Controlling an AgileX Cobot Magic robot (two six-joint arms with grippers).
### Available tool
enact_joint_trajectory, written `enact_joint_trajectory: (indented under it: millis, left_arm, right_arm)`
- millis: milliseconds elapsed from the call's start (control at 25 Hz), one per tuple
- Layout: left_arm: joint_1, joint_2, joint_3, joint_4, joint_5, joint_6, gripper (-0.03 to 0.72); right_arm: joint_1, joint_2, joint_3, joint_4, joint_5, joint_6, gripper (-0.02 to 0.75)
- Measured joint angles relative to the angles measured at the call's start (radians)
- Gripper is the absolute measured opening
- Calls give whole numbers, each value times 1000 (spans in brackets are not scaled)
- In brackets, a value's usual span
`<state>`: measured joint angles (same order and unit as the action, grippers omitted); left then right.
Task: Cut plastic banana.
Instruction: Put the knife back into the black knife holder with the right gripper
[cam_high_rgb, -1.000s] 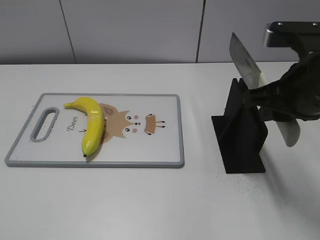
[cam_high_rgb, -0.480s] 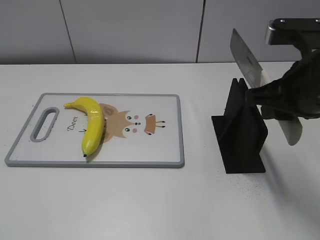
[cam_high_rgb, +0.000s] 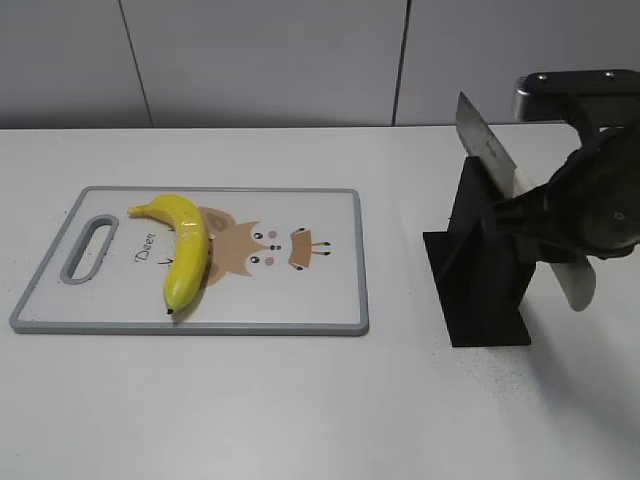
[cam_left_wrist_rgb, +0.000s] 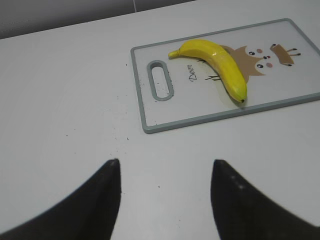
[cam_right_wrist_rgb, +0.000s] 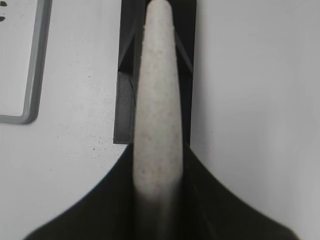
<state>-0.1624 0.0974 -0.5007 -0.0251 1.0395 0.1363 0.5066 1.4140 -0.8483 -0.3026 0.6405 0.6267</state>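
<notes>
The plastic banana (cam_high_rgb: 185, 250) is glossy yellow and lies on the left part of the white, grey-rimmed cutting board (cam_high_rgb: 320, 295). It also shows in the left wrist view (cam_left_wrist_rgb: 217, 65), on the board (cam_left_wrist_rgb: 165, 112). My right gripper (cam_high_rgb: 522, 212) is shut on a knife's speckled white handle (cam_right_wrist_rgb: 157, 90). The blade (cam_high_rgb: 485, 140) points down and right beside the black knife stand (cam_high_rgb: 480, 285). My left gripper (cam_left_wrist_rgb: 165, 162) is open and empty above bare table, short of the board's handle-slot end. It is out of the exterior view.
The black knife stand (cam_right_wrist_rgb: 125, 100) is right of the board, under the held knife. The board's corner (cam_right_wrist_rgb: 30, 100) shows at the left of the right wrist view. A grey wall runs along the table's far edge.
My right gripper and the knife have shifted slightly down over the stand. The banana and the board have not moved.
</notes>
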Motion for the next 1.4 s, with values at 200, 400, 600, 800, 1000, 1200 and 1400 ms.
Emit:
enact_joint_trajectory:
  millis: [200, 400, 600, 800, 1000, 1200, 1400]
  left_arm:
    - [0, 0, 0, 0, 0, 0, 552]
    - [0, 0, 0, 0, 0, 0, 552]
    - [0, 0, 0, 0, 0, 0, 552]
    - [0, 0, 0, 0, 0, 0, 552]
    - [0, 0, 0, 0, 0, 0, 552]
    - [0, 0, 0, 0, 0, 0, 552]
    - [0, 0, 0, 0, 0, 0, 552]
  right_arm:
    - [0, 35, 0, -1, -3, 0, 181]
    - [0, 38, 0, -2, -7, 0, 181]
    - [0, 38, 0, 2, -7, 0, 181]
    - [0, 38, 0, 7, -14, 0, 334]
    - [0, 38, 0, 7, -15, 0, 593]
    - [0, 18, 0, 7, -15, 0, 633]
    - [0, -84, -1, 6, -38, -51, 633]
